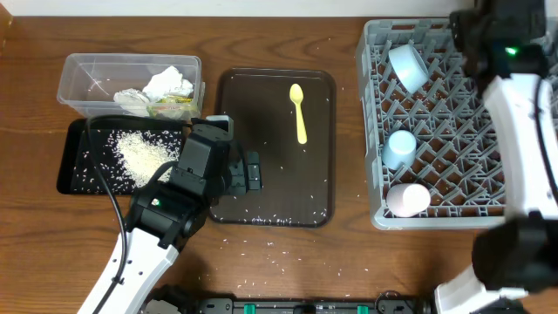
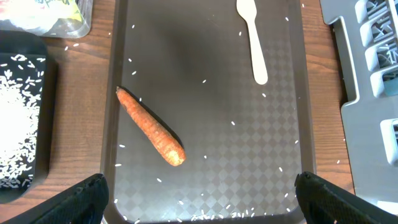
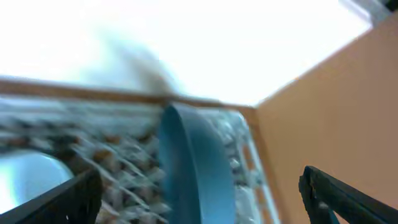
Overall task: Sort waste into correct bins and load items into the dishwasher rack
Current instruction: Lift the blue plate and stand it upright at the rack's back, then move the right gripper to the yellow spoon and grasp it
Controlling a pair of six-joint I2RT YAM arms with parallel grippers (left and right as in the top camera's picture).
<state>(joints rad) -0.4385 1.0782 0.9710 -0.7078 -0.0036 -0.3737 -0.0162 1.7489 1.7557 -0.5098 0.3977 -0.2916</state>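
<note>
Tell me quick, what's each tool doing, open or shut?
Left tool: open, empty, carrot lying below it.
Right tool: open, holding nothing.

Overhead I look straight down on the brown tray (image 1: 270,174); left wrist sits close above it, sharing its spoon (image 2: 254,43); right wrist skims the rack (image 3: 93,155), blurred.

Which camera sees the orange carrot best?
The left wrist camera: the carrot lies whole and sharp on the brown tray. Overhead, the left arm hides it. The right wrist camera faces the rack instead.
</note>
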